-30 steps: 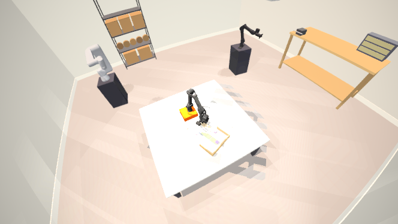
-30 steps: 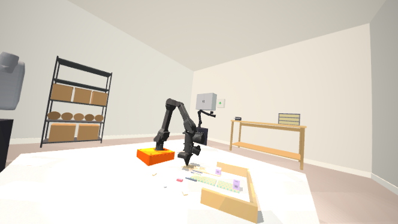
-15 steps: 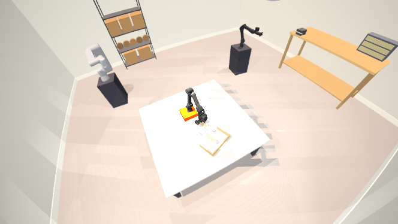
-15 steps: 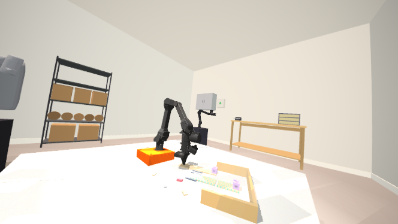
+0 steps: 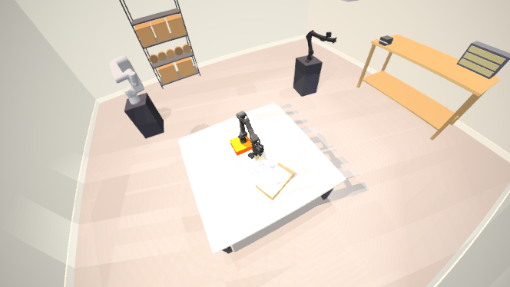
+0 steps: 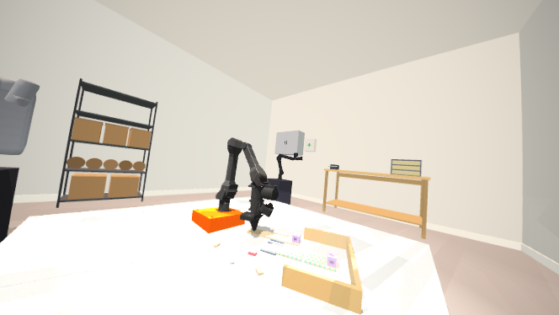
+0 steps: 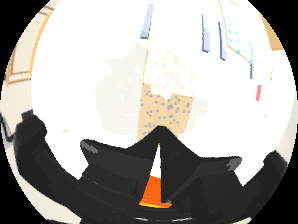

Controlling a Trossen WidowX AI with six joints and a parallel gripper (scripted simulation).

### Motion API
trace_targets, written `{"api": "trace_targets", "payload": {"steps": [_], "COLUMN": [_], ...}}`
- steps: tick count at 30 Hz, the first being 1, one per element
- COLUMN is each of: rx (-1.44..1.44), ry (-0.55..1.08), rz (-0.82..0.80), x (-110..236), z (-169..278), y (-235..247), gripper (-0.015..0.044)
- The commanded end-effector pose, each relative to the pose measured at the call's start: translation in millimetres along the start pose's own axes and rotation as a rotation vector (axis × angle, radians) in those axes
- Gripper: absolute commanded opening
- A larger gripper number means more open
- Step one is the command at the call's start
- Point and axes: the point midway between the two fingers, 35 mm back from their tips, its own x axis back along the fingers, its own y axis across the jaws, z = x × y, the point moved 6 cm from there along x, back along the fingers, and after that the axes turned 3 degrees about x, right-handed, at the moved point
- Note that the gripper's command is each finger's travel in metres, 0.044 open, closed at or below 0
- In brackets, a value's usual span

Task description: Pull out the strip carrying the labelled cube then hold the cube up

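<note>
My gripper (image 5: 255, 156) (image 6: 254, 227) (image 7: 158, 144) is shut, with its tips down at the near end of a tan speckled strip (image 7: 166, 99) (image 6: 274, 232) on the white table (image 5: 215, 199). That strip runs away from me in one piece to a purple cube labelled W (image 6: 295, 238) (image 5: 273, 166). Beside it lie blue-grey strip pieces (image 7: 148, 23) (image 7: 205, 31) and a green-speckled strip (image 7: 240, 44) (image 6: 303, 257). A second purple cube (image 6: 332, 261) sits on the green strip inside a tan wooden frame (image 6: 324, 290) (image 5: 285, 184).
The arm's orange base (image 5: 240, 146) (image 6: 216, 219) stands just behind the gripper. A small red piece (image 6: 252, 253) (image 7: 260, 91) and tan bits (image 6: 259, 272) lie loose on the table. Shelves, a bench and two other robots stand far off.
</note>
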Motion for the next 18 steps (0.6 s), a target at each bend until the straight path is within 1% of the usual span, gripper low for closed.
{"api": "trace_targets", "payload": {"steps": [1,18], "rx": [0.004,0.004], "ry": [0.025,0.027], "rz": [0.000,0.000], "x": [-4,-4], "z": [12,32], "y": [1,3], "gripper": [0.0000,0.0000]}}
